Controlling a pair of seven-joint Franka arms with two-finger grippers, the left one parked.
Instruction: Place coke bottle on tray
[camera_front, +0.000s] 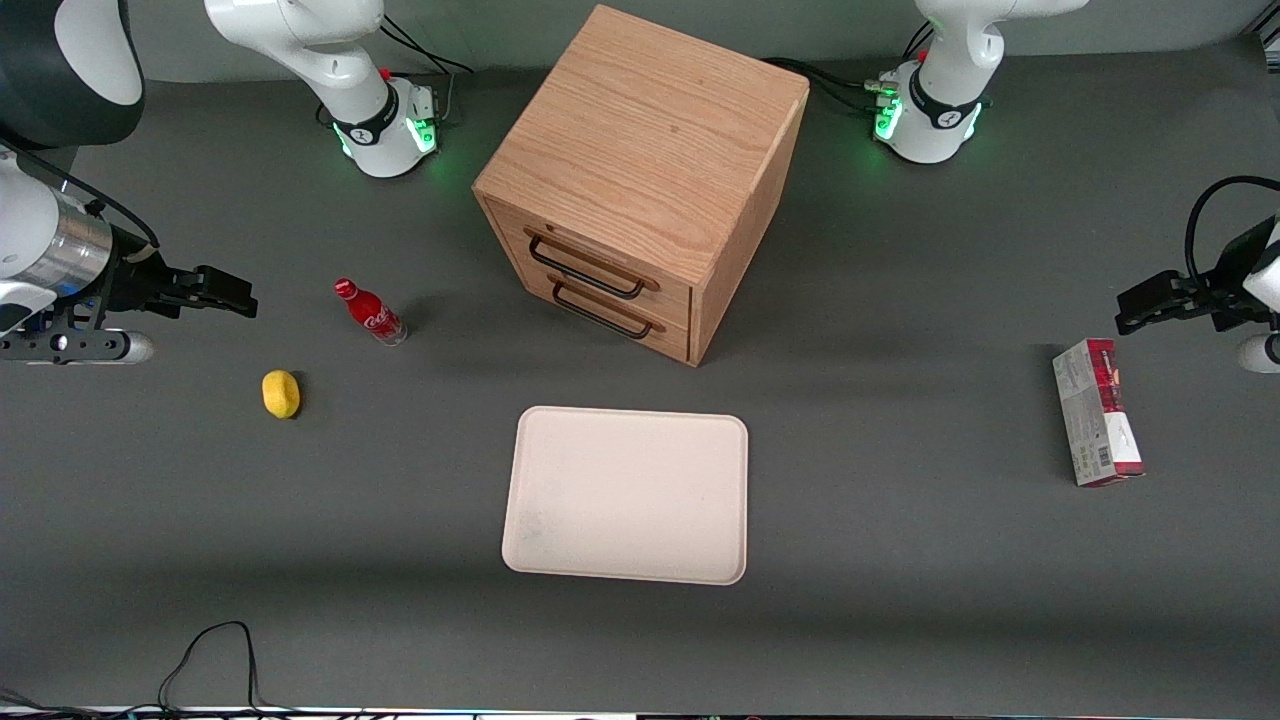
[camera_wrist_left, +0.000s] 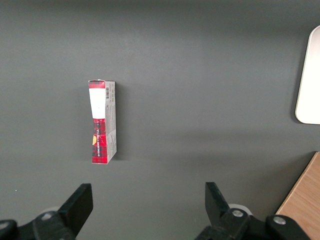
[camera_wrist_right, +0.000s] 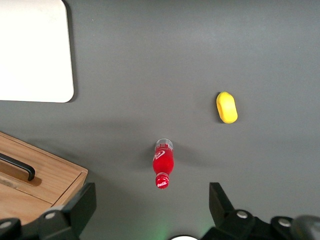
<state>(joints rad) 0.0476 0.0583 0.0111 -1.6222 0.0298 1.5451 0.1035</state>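
Observation:
The coke bottle (camera_front: 369, 312) (camera_wrist_right: 163, 167), small and red with a red cap and clear base, stands upright on the dark table. It is between the wooden drawer cabinet (camera_front: 640, 170) and the working arm's end. The cream tray (camera_front: 626, 494) (camera_wrist_right: 32, 50) lies flat, nearer the front camera than the cabinet, with nothing on it. My gripper (camera_front: 238, 299) (camera_wrist_right: 151, 200) hovers above the table, apart from the bottle and toward the working arm's end. It is open, nothing is between its fingers, and the bottle's cap shows just ahead of them.
A yellow lemon (camera_front: 281, 393) (camera_wrist_right: 226, 107) lies nearer the front camera than the bottle. The cabinet (camera_wrist_right: 35, 175) has two shut drawers with dark handles. A red-and-grey carton box (camera_front: 1096, 411) (camera_wrist_left: 102, 121) lies toward the parked arm's end. Cables trail at the table's front edge.

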